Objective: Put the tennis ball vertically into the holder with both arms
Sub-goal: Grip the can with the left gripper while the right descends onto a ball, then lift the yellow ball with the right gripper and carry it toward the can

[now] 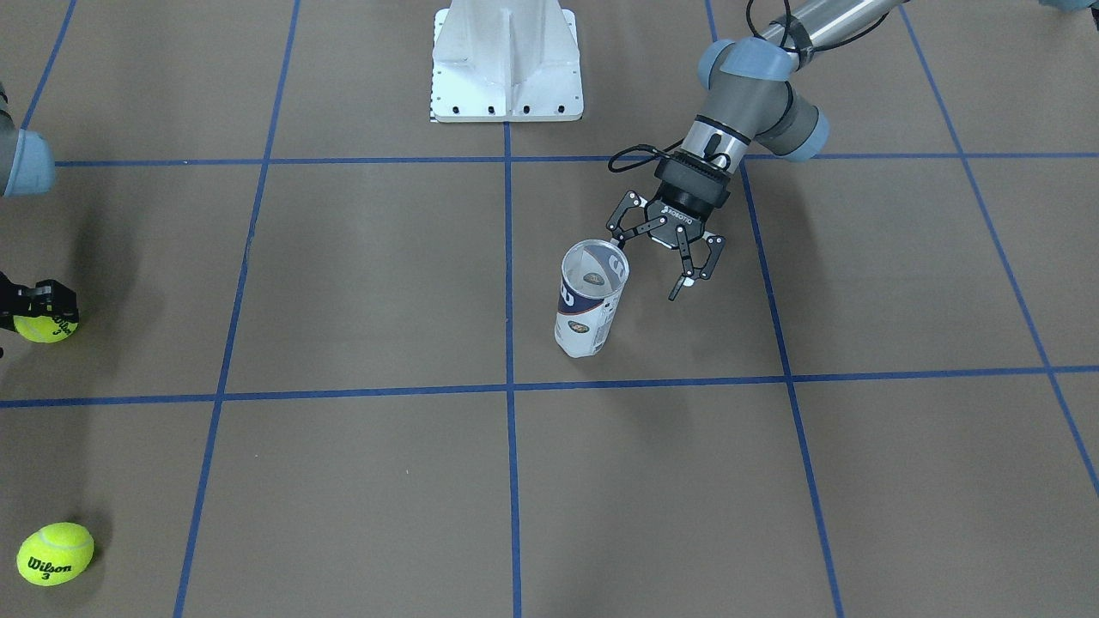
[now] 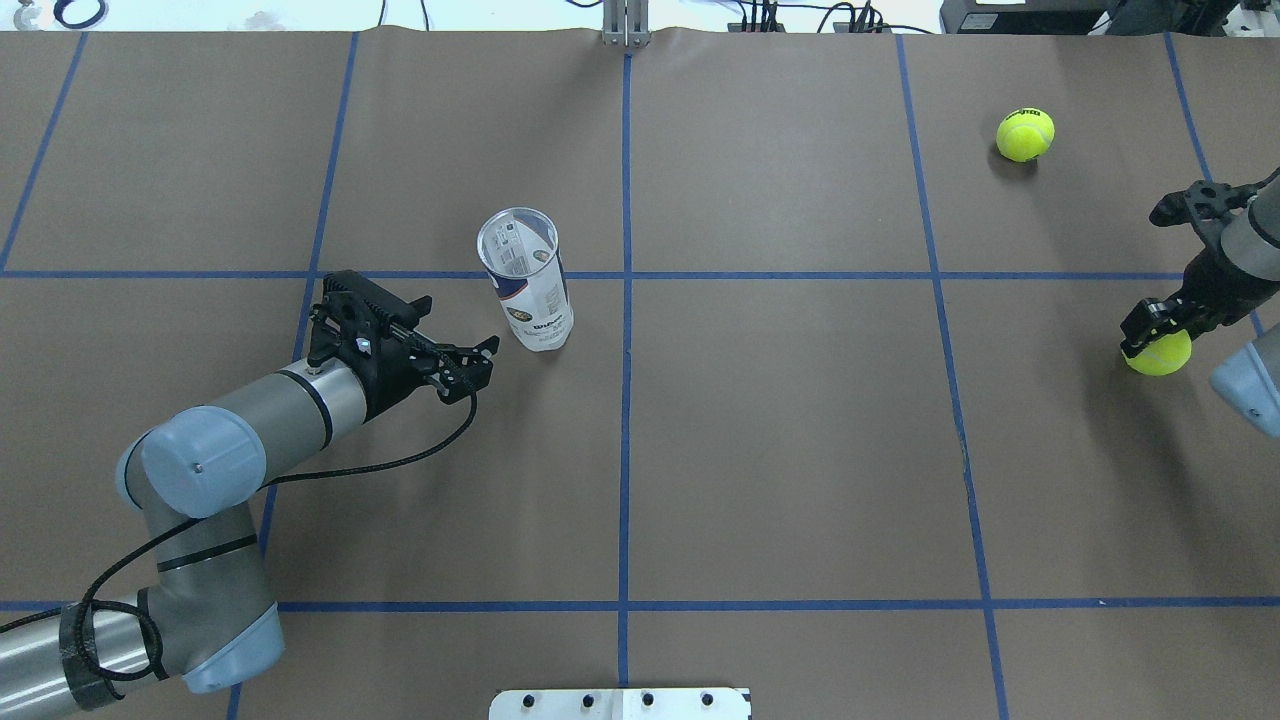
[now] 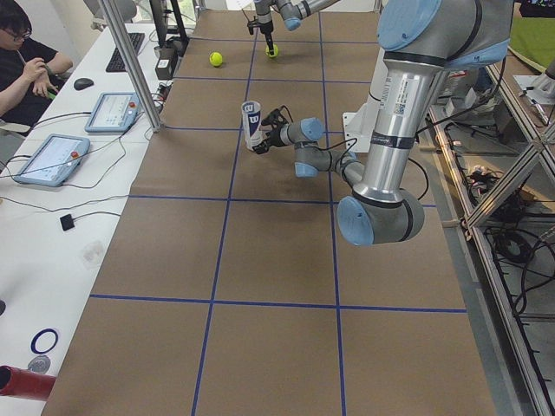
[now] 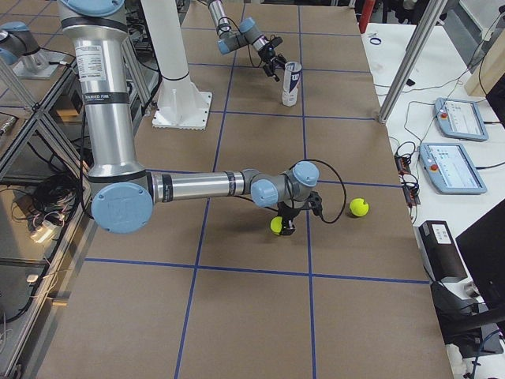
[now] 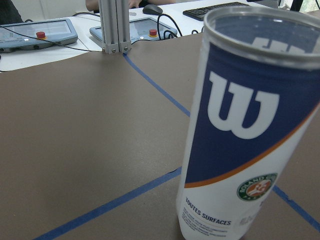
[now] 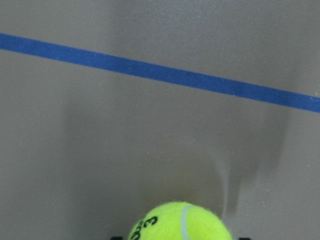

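Observation:
The holder [image 1: 591, 300] is a clear tube with a navy and white "W" label, standing upright and open-topped near the table's middle. It also shows in the overhead view [image 2: 527, 290] and fills the right of the left wrist view [image 5: 245, 135]. My left gripper [image 1: 648, 270] is open and empty beside it, fingers pointed at the tube without touching it; it shows overhead too [image 2: 488, 362]. My right gripper [image 2: 1155, 325] is shut on a yellow tennis ball [image 2: 1160, 353] low over the table's right edge. The ball shows at the bottom of the right wrist view [image 6: 180, 222].
A second Wilson tennis ball [image 2: 1025, 135] lies loose at the far right, also seen in the front view [image 1: 55, 554]. The white pedestal base [image 1: 506, 69] stands at the robot's side. Blue tape lines grid the brown table. Tablets and an operator are beyond the far edge.

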